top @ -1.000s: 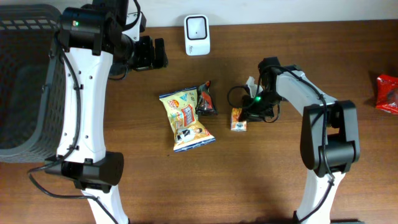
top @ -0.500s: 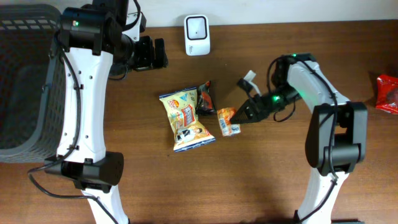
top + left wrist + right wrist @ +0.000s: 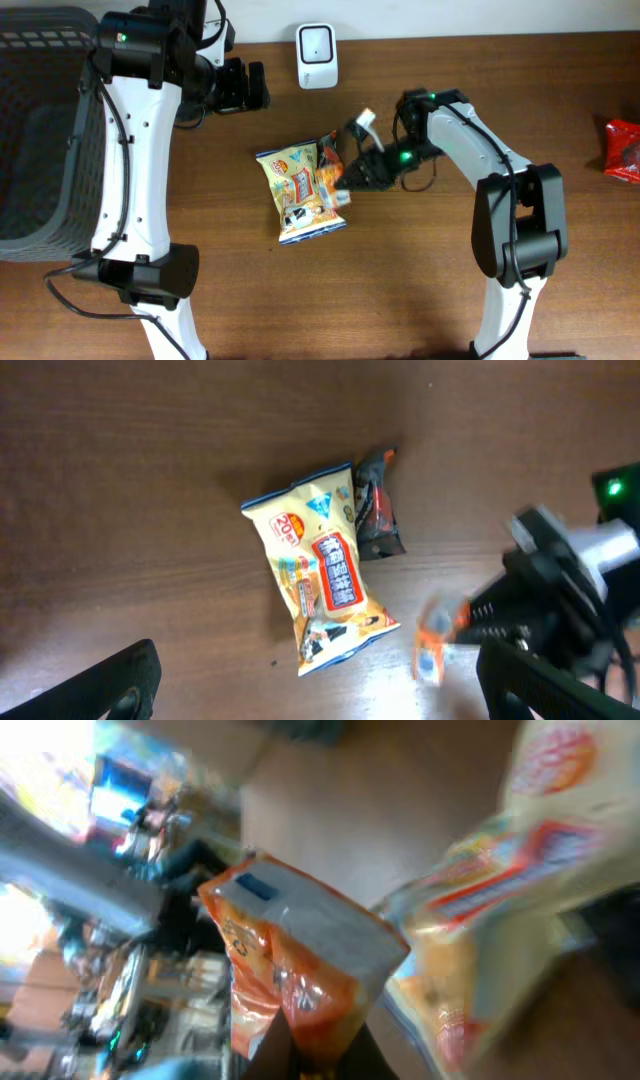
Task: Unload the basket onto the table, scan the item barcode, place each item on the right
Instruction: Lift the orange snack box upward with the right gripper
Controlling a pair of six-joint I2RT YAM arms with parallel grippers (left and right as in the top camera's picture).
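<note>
**Overhead: packet (image 3: pixel 335 185) in the right grip, scanner (image 3: pixel 317 43) not yet reached**

Overhead, the right gripper (image 3: pixel 352 178) is clamped on a small orange packet that sticks out just past its fingertips. The packet sits over the edge of the yellow bag (image 3: pixel 298 195), just beside the dark sachet (image 3: pixel 330 152). Whether it touches the bag cannot be told. The right wrist view shows the packet (image 3: pixel 300 970) pinched by its lower end, with the bag behind it.

The left gripper (image 3: pixel 243 87) stands wide open and holds nothing. It is well apart from the right hand and close to the scanner.

The step in hand looks like the carry: the item is picked up but not yet presented. The scanner stands well beyond the right hand, toward the far edge of the table. The next move probably calls for bringing the packet in front of the scanner's window and turning the wrist so the barcode side faces it. Held by one end only, the soft packet may droop or twist.

Little writing can be read. The packet shows a white panel and a small blue patch near the wrist camera, blurred, with no bars clearly visible. In the left wrist view the bag (image 3: pixel 325 575) carries what looks like "20" on a round mark. Its red band of lettering is too small to read.
</note>
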